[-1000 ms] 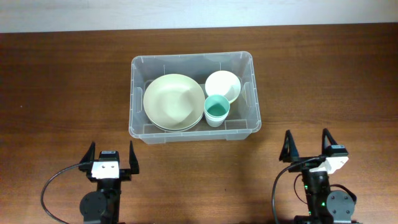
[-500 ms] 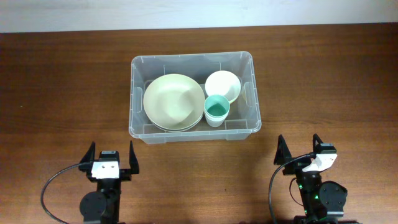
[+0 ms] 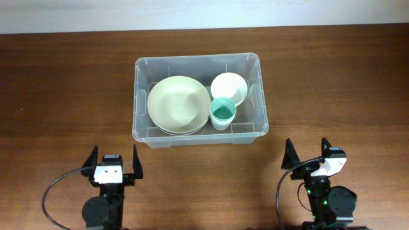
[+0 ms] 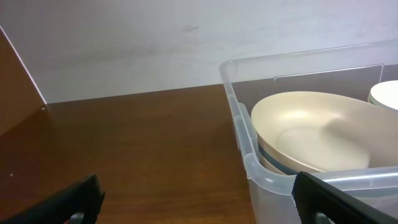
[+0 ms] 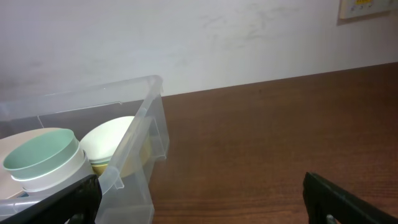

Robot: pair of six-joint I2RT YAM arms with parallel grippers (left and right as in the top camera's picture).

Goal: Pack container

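While the overhead view is clear enough, both wrist cams cut off a lot. The container (image 3: pixel 197 58) sits a bit above the middle of the frame on the brown table (image 3: pixel 64 96), well apart from both arms.

Inside it, a big pale-green dish (image 3: pixel 177 103) fills the left half. A second rim peeks out underneath, but I can't tell how many are stacked. A white bowl (image 3: pixel 229 87) is in the upper right of the bin, and a teal cup (image 3: pixel 222 112) sits just below it, right next to the dish. From above I can't say whether they're touching.

The left gripper (image 3: pixel 114 152) is at the lower left with its fingers spread apart and nothing between them. The right gripper (image 3: pixel 307 148) at the lower right is the same, spread wide and empty.

On the left wrist cam you only get dark finger (image 4: pixel 65 202) ends poking up from the bottom corners. The container's corner (image 4: pixel 239 124) is on the right, the dish (image 4: pixel 311 130) shows over the rim, and a sliver of the white bowl (image 4: pixel 387 93) is chopped off by the right edge.

On the right wrist cam the bin wall (image 5: pixel 146 124) is on the left. The cup (image 5: pixel 40 158) looks like it's nested in a white one, but that's hard to say. The bowl (image 5: pixel 109 140) is half hidden behind the plastic. A wall plate (image 5: pixel 367 7) in the top right corner is cropped.
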